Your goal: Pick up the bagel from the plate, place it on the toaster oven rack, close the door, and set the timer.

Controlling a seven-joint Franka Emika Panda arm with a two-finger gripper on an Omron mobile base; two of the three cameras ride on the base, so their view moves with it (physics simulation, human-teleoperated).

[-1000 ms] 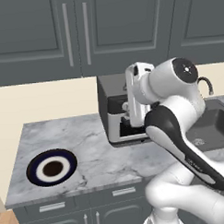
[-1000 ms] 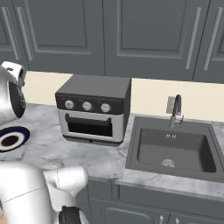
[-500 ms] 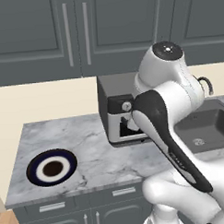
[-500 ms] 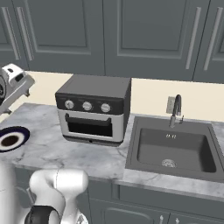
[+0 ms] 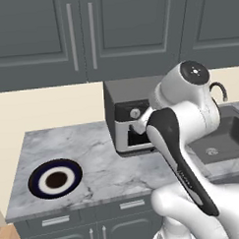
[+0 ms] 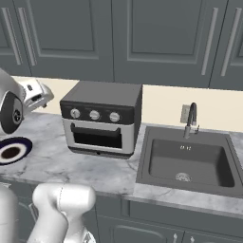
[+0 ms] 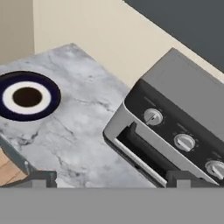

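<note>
On the marble counter [image 5: 98, 161], left of the toaster oven [image 6: 102, 118] and well apart from it: plate [image 5: 55, 178], navy rim, white ring, dark centre. Bagel not made out on it. Oven door [image 6: 98, 137] shut, dark bar handle across the glass; three knobs [image 7: 153, 116] in a row above. Rack hidden behind the door. Gripper [image 7: 111, 179] raised above the counter, between plate and oven, jaws spread wide, nothing between them. Sink [image 6: 187, 163] and faucet [image 6: 190, 118] to the oven's right. Grey cabinets [image 6: 118, 38] overhead.
</note>
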